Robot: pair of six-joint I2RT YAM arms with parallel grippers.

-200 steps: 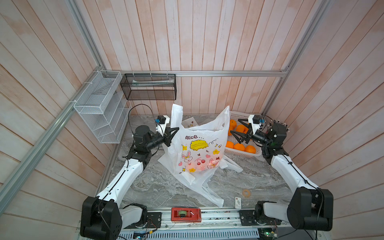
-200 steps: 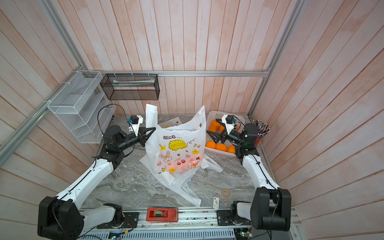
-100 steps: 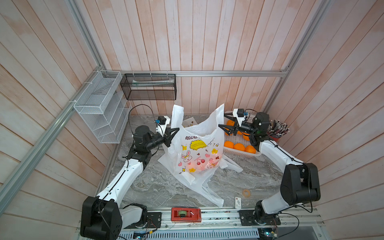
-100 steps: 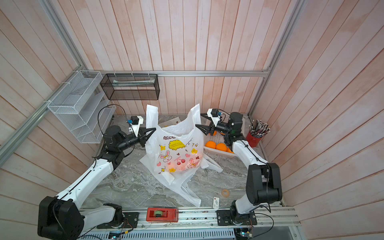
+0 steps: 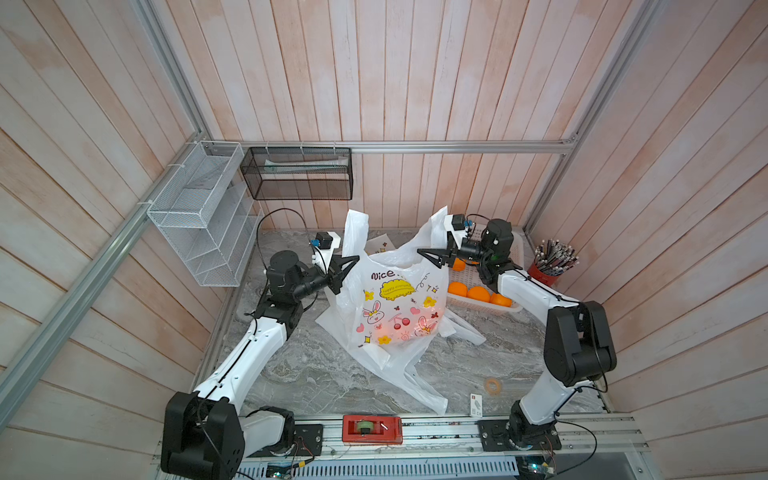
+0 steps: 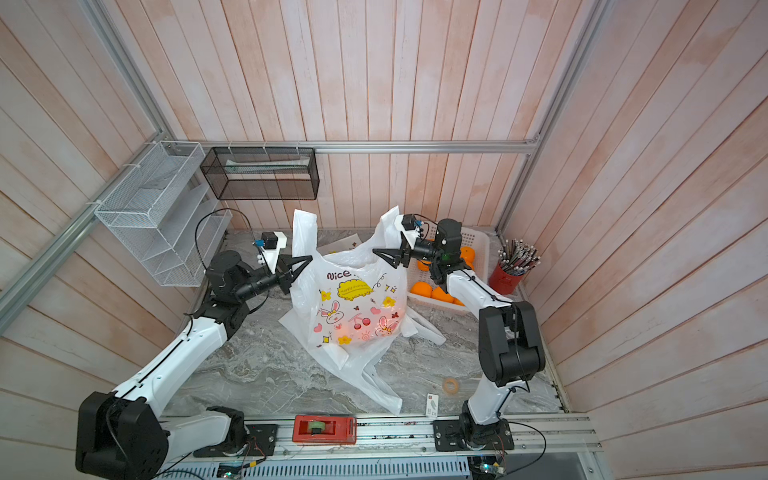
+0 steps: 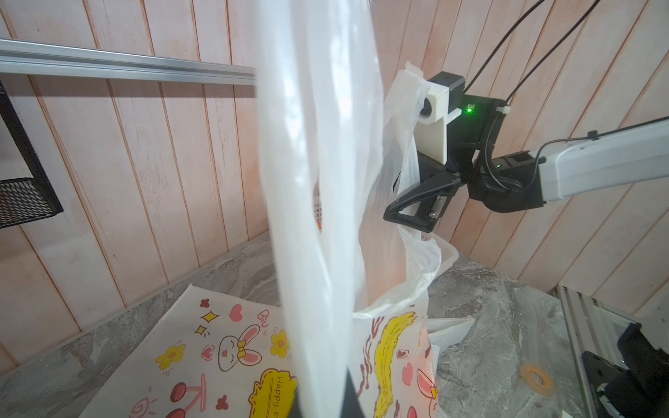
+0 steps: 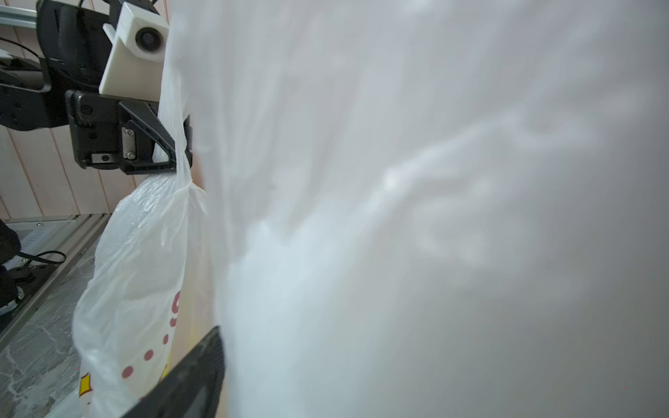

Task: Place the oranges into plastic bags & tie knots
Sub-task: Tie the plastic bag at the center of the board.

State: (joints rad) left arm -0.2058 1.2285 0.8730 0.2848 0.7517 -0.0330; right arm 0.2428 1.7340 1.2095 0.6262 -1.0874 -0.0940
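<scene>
Bag (image 5: 395,307): we find it standing upright in the middle of the surface (image 5: 299,374), mouth open, cartoon print outward. An orange tint shows through its lower part. More white plastic (image 5: 419,386) lies flat under and in front of it.

Left hand (image 5: 352,263): clamped tight on the bag's left handle (image 5: 355,232), whose strip stands up above the fingers.

Right hand (image 5: 428,255): at the bag's right rim, against the other handle (image 5: 437,222). Plastic blankets its own camera, but its jaws are wide open and hold nothing yet.

Oranges (image 5: 478,293): we count three in plain sight in the white basket (image 5: 515,249) just right of the bag, and more partly hidden behind the right hand.

Red cup of pencils (image 5: 542,276) — beside the basket, in the far right corner.

Tape ring (image 5: 493,385) — on the surface, well apart from the bag, toward the front right.
</scene>
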